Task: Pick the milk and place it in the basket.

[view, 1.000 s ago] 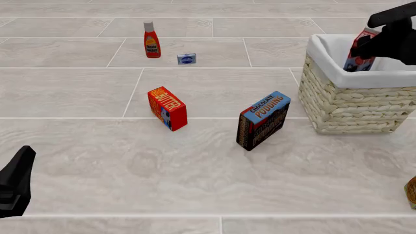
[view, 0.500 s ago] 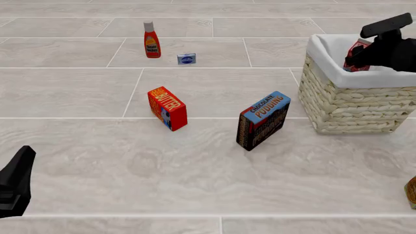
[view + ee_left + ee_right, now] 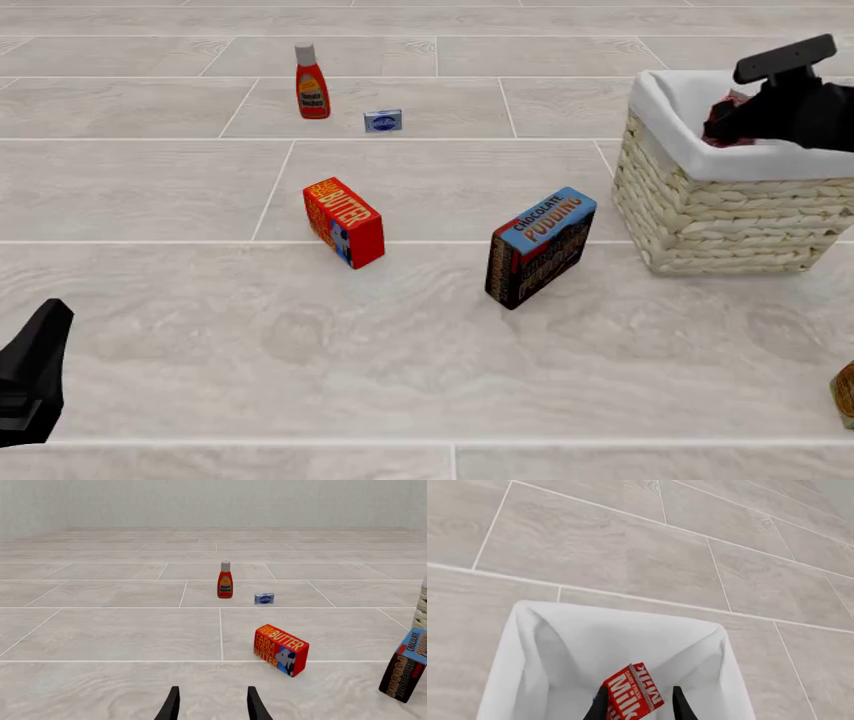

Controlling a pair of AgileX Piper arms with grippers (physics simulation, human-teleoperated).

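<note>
Milk (image 3: 729, 112) sinking deeper into basket (image 3: 694, 215) since earlier frame; right gripper (image 3: 638, 705) open, has let go of it. Placing step ending; next: retract. Left gripper (image 3: 211, 705) idling agape, near left.

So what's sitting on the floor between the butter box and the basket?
The chocolate pudding box, standing tilted on the tiles, lies between the butter box and the basket. The front view shows it.
</note>
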